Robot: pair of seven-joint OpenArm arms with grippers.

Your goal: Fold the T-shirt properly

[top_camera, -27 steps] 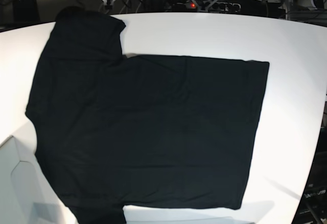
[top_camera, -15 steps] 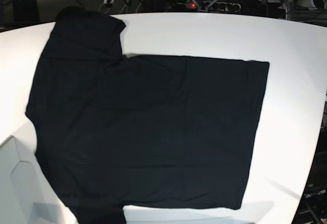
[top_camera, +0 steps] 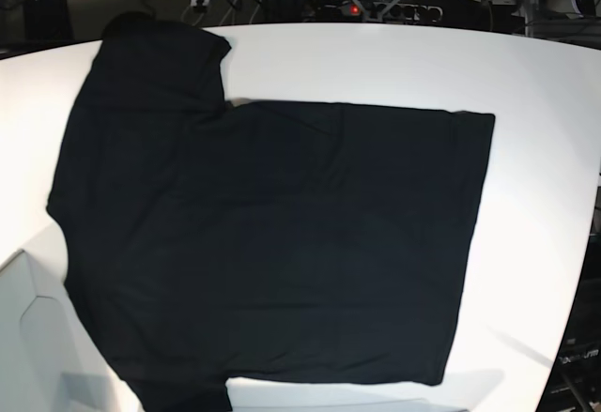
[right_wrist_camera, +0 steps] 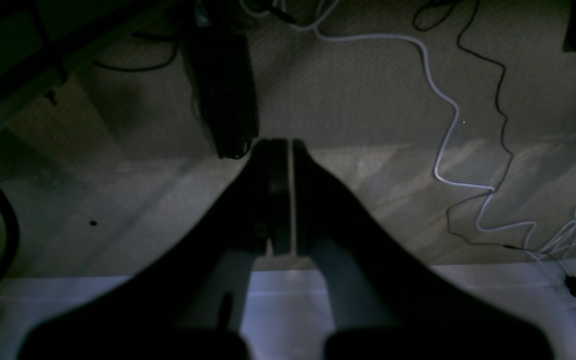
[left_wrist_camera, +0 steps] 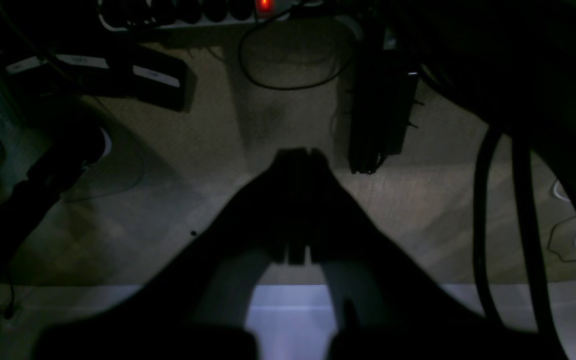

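On the white tabletop [top_camera: 394, 65] the T-shirt [top_camera: 272, 243] lies spread flat and unfolded, filling the base view from about 9 o'clock across to 3 o'clock. One sleeve reaches toward 11 o'clock near the far edge; the other runs off the near edge at about 7 o'clock. The straight hem faces 3 o'clock. No fold made yet, by the look of it.

Both arms show small at the far edge of the base view. Both wrist cameras look down at carpeted floor and cables past the tabletop edge, so both arms appear parked off the cloth. Left claw [left_wrist_camera: 298, 155]: jaws pressed together, nothing between them. Right claw [right_wrist_camera: 280, 145]: jaws together with only a thin slit of light between, nothing held.

Risks, as judgement:
- Sleeve at 7 o'clock overhangs the near edge; pulling from the far side could drag more cloth off the tabletop.
- Black cloth gives little contrast, so seams, the collar and layer edges are hard to pick out; a pinch may catch both layers or miss the edge.
- Uneven lifting by the two claws would skew the fold line.
- Claws must open before any pinch; a closed descent would only push wrinkles.

Containers: none seen on the tabletop; nothing to report inside any.
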